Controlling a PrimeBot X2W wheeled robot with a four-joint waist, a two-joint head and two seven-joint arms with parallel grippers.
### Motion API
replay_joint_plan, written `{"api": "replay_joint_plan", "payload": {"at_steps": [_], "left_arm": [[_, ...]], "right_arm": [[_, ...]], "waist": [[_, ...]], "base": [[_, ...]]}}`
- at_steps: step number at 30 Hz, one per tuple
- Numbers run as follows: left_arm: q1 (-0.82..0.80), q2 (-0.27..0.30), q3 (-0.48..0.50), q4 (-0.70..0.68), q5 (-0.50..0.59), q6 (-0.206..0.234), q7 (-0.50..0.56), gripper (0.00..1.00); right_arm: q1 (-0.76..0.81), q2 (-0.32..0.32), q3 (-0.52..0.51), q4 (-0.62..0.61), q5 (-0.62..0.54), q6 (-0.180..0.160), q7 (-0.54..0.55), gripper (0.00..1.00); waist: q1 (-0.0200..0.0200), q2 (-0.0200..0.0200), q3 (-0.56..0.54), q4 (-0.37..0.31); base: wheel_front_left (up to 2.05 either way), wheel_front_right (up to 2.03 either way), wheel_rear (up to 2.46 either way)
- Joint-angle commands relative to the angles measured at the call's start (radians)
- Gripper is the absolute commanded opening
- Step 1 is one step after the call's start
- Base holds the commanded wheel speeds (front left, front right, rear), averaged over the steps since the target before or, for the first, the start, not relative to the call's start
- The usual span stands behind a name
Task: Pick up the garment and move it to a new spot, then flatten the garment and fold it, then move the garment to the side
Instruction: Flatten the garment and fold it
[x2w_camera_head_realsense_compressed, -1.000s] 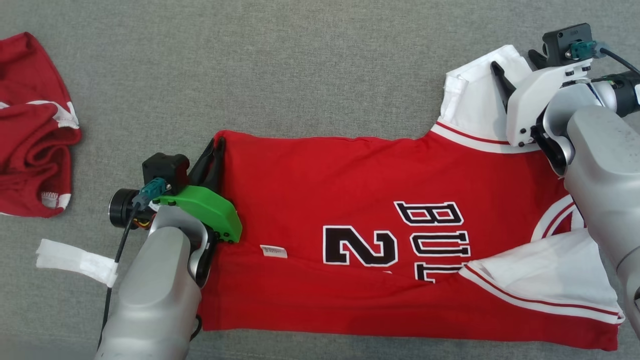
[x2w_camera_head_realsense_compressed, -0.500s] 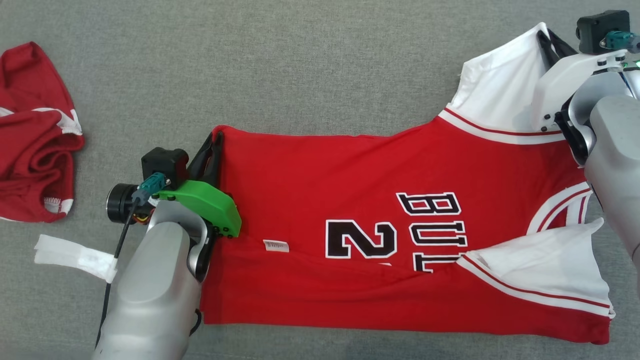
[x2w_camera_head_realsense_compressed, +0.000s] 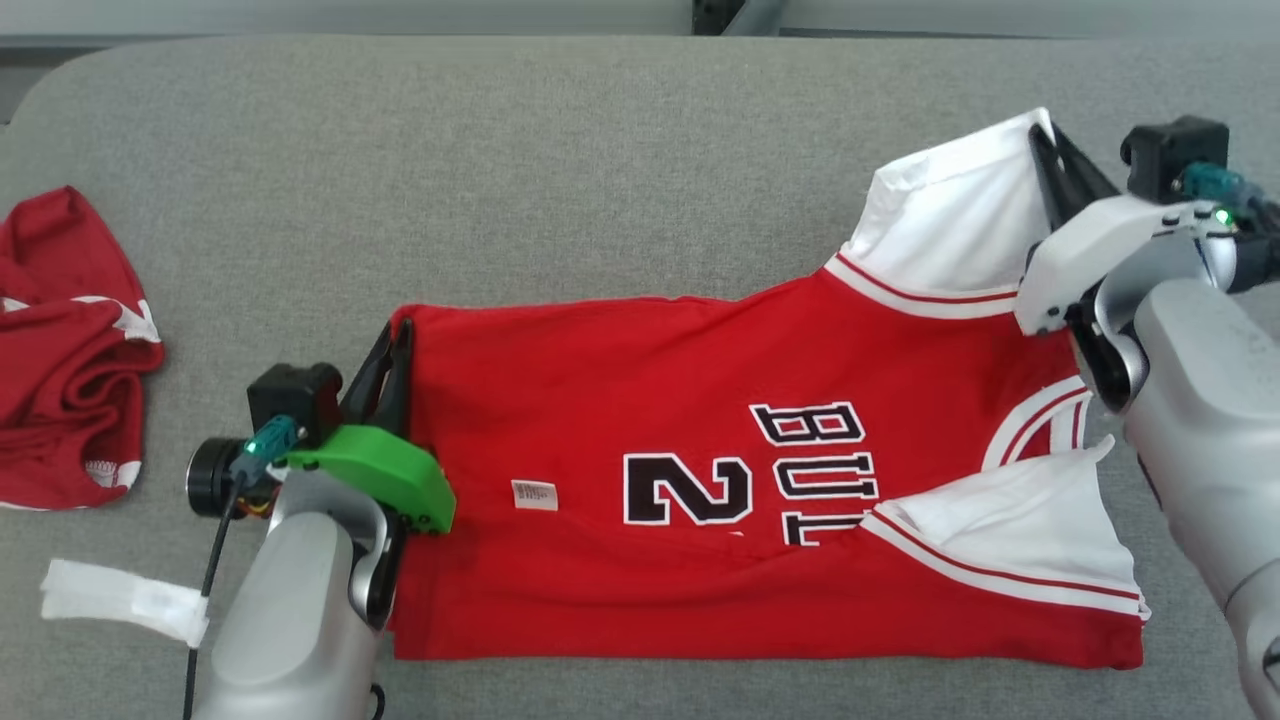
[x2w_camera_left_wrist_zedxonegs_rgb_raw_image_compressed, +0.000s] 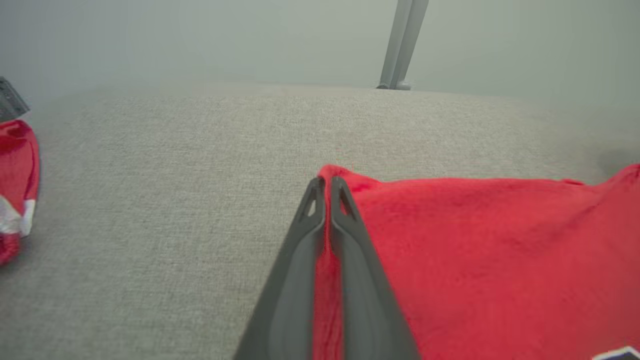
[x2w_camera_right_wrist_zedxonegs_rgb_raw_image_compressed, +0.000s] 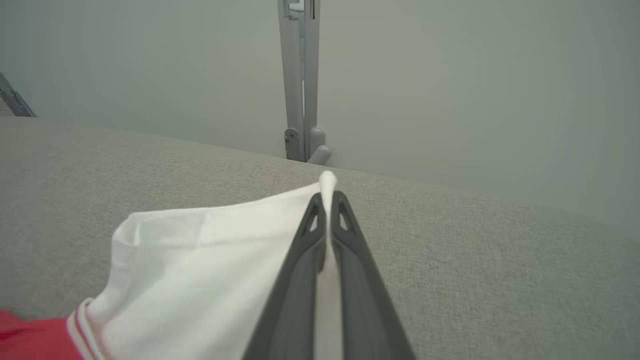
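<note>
Toward the near left of the table, the left hand (x2w_camera_head_realsense_compressed: 400, 332) is pressed together on the far hem corner of a red basketball jersey (x2w_camera_head_realsense_compressed: 650, 400) with white sleeves and black lettering; the left wrist view shows red cloth nipped between its two dark fingers (x2w_camera_left_wrist_zedxonegs_rgb_raw_image_compressed: 350, 260). Close to the table's right edge, the right hand (x2w_camera_head_realsense_compressed: 1042, 138) pinches the outer corner of the far white sleeve (x2w_camera_head_realsense_compressed: 950, 230), with a tongue of white fabric poking out past its fingertips in the right wrist view. The jersey lies lengthwise across the middle of the grey fabric-covered table (x2w_camera_head_realsense_compressed: 500, 170), hem toward the left edge and collar toward the right, and the near white sleeve (x2w_camera_head_realsense_compressed: 1010, 530) is already turned in over the front. A crumpled red garment (x2w_camera_head_realsense_compressed: 70, 350) sits at the left edge, well apart, and a white strip (x2w_camera_head_realsense_compressed: 120, 600) lies near the near-left corner. This looks like the flatten-and-fold step. With both far corners held, the next move probably calls for the two hands to travel together, keeping the far edge taut, so the cloth neither sags nor bunches.
</note>
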Motion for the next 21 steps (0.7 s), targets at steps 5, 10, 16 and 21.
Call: {"api": "replay_joint_plan", "payload": {"at_steps": [5,10,16,21], "left_arm": [[0.13,0.018,0.042,-0.055,-0.009,-0.005,0.0,0.0],[0.238,0.018,0.078,-0.099,-0.014,-0.005,0.0,0.0],[0.342,0.019,0.088,-0.101,-0.024,-0.005,0.0,0.0],[0.405,0.013,0.112,-0.112,-0.037,-0.005,0.0,0.0]], "right_arm": [[0.211,-0.012,-0.04,-0.168,0.037,-0.002,-0.003,0.0],[0.423,-0.001,-0.064,-0.308,0.077,-0.002,-0.003,0.0],[0.626,0.032,-0.104,-0.429,0.096,-0.002,-0.003,0.0],[0.733,0.072,-0.154,-0.505,0.101,-0.002,-0.004,0.0]], "waist": [[0.0,0.0065,-0.129,-0.062],[0.0,0.0065,-0.174,-0.083],[0.0,0.0065,-0.205,-0.107],[0.0,0.0065,-0.229,-0.122]], "base": [[0.0,0.0,0.0],[0.0,0.0,0.0],[0.0,0.0,0.0],[0.0,0.0,0.0]]}}
